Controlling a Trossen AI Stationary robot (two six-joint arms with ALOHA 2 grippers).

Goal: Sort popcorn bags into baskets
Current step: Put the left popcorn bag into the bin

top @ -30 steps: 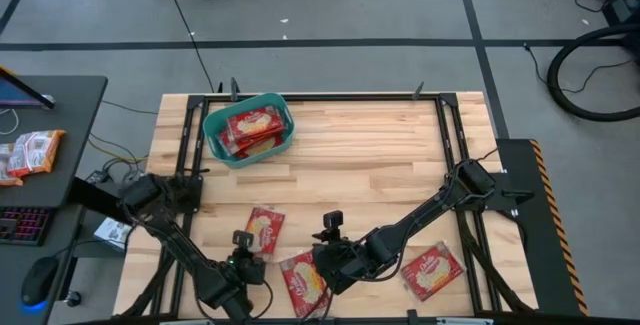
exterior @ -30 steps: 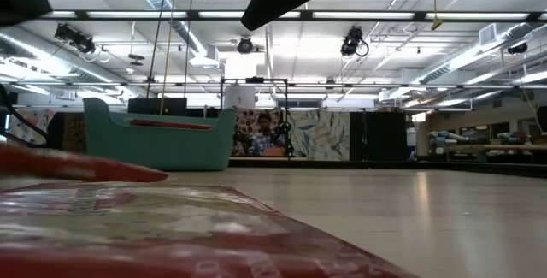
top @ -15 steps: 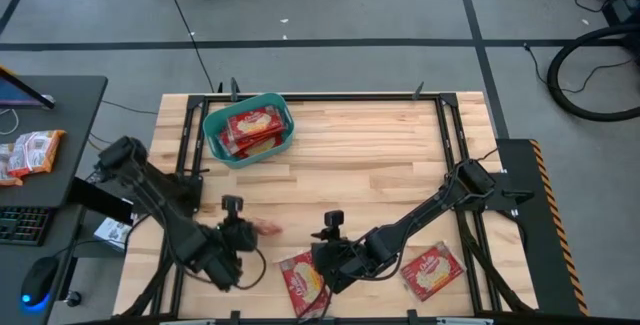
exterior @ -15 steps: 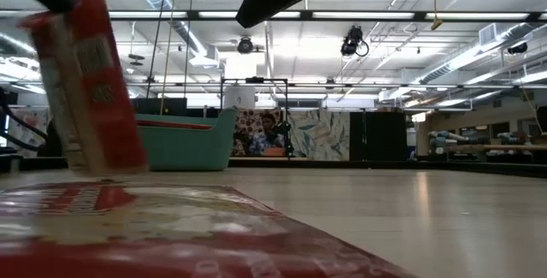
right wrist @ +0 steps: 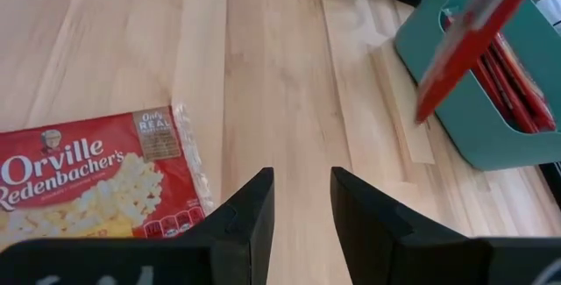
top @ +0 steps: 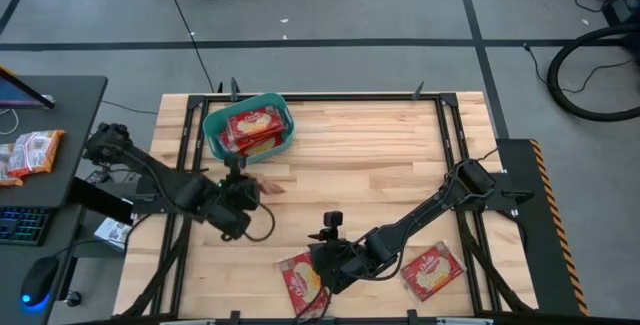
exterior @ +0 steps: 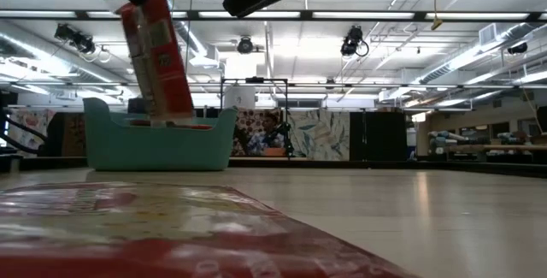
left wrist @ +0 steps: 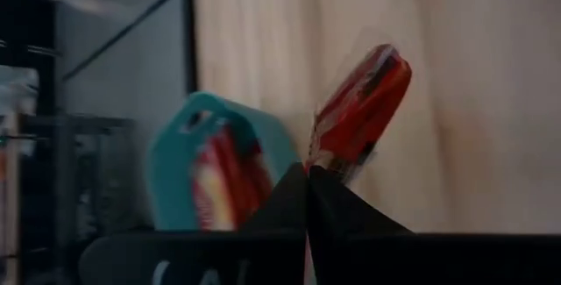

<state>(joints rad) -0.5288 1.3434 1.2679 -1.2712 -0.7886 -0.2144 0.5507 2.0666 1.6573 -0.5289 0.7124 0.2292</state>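
Just short of the teal basket (top: 248,128), a red popcorn bag (top: 262,185) was clamped edge-up by the left gripper (top: 243,187). The right gripper (top: 322,265), fingers apart, was held above another bag (top: 305,283), bare table (top: 380,150) ahead.

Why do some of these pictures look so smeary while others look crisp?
The left wrist view is blurred and dim: the held popcorn bag and teal basket smear. In the low view, the nearest bag is out of focus, while the ceiling lights stay sharp. The right wrist view is crisp: a bag's print is readable. The high view is evenly lit.
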